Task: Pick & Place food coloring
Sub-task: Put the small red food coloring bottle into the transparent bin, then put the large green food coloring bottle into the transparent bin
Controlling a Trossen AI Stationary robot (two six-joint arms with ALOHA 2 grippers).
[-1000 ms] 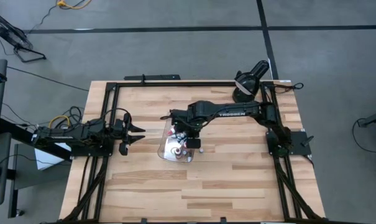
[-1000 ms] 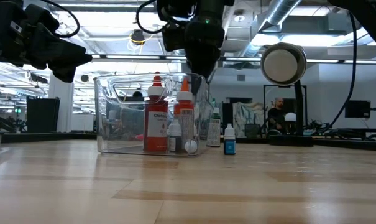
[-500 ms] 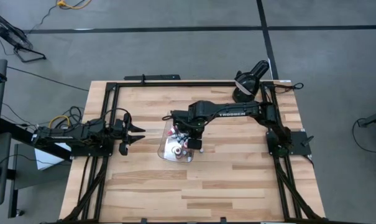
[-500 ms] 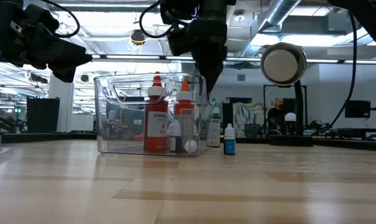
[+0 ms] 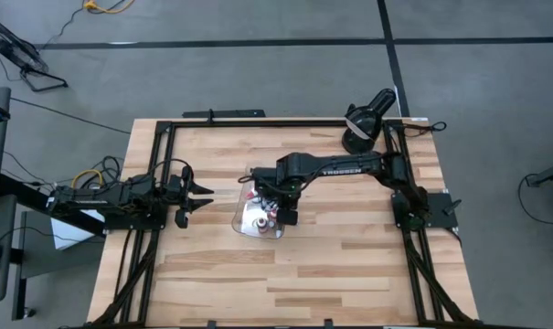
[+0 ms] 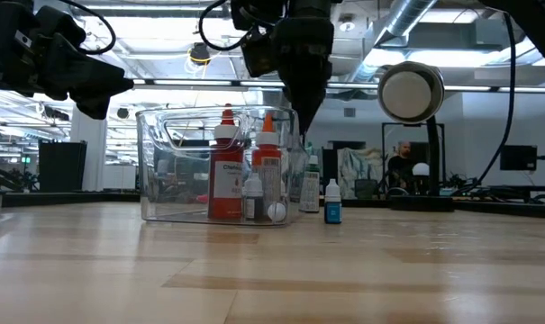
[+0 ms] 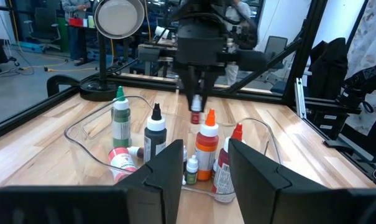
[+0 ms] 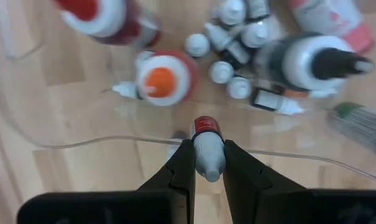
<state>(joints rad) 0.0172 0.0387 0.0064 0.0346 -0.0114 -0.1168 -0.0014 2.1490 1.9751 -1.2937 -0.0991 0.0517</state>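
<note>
1. The right gripper (image 8: 202,163) is squeezed shut on one tiny bottle (image 8: 207,149) of food coloring. The bottle has a red part at one end and sticks out from between the two fingers.

2. The right gripper hangs in the air, right above the near wall of the clear tray (image 6: 155,171). In the right wrist view the tray's edge runs just under the bottle.

3. Many more bottles already stand or lie in the tray: a big orange-capped bottle (image 8: 161,81), a dark bottle (image 7: 155,132), a green bottle (image 7: 120,116) and a bunch of tiny white-capped ones (image 8: 230,68).

4. One tiny teal bottle (image 6: 331,203) is not in the tray. It stands on the wooden surface (image 5: 349,265) just beside it, so the job is not done yet.

5. The left gripper (image 5: 201,196) waits near the left side of the surface, well apart from the tray. Its fingers are partly spread and hold nothing.

6. What could go wrong, I think:
   - The bottle could hit the tray's wall and fall outside, because it hangs almost over the edge.
   - It could land on the crowded small bottles and knock them over.
   - The tall orange bottle is close, so the gripper could bump it on the way down.
   - The tiny bottle could slip, as only a small part is pinched.
</note>
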